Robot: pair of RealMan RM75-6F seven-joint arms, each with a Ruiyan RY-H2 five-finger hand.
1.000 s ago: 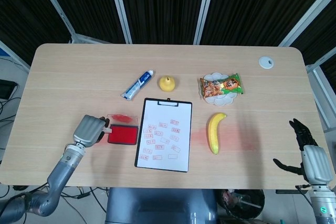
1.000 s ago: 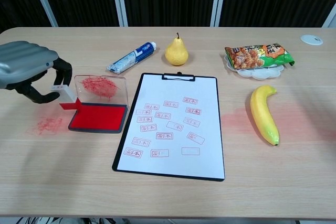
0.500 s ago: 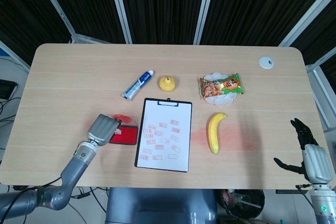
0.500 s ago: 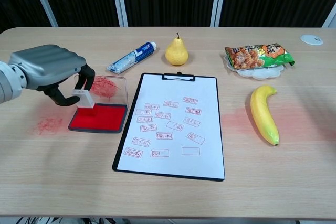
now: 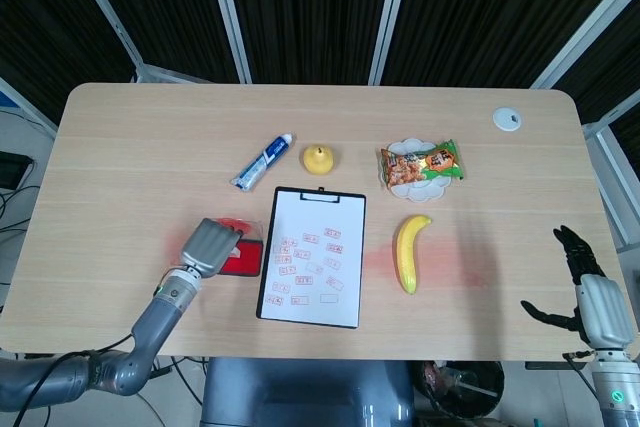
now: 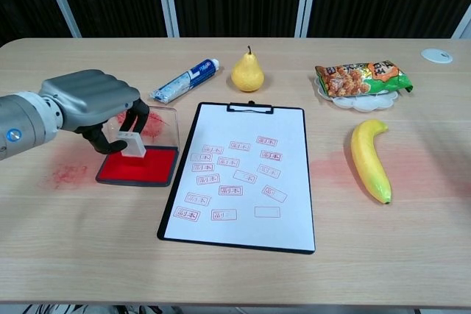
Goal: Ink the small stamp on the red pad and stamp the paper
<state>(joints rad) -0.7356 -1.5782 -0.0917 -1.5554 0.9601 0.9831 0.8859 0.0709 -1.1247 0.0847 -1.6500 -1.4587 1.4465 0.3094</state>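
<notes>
Wooden table (image 6: 412, 240) carries the clipboard paper (image 6: 239, 174), the red pad (image 6: 140, 165) just left of it. My left hand (image 6: 92, 101) pinches the small stamp (image 6: 134, 145) over the pad: inking step. Next I press down squarely. Right hand (image 5: 590, 292) idles, fingers spread.

Pale wood-grain desk (image 6: 221, 284), matt, smooth, red ink smears. Left robot hand (image 6: 92, 101): grey matt metal-look shell, black fingers. Small white plastic stamp (image 6: 132, 145). Red ink pad (image 6: 136, 167) velvety matt, clear glossy plastic lid (image 6: 165, 126). White matt paper (image 6: 243, 174) on black clipboard (image 6: 250, 108). Yellow banana (image 6: 370, 159) smooth, slight sheen. Crinkled glossy snack bag (image 6: 362, 77)
</notes>
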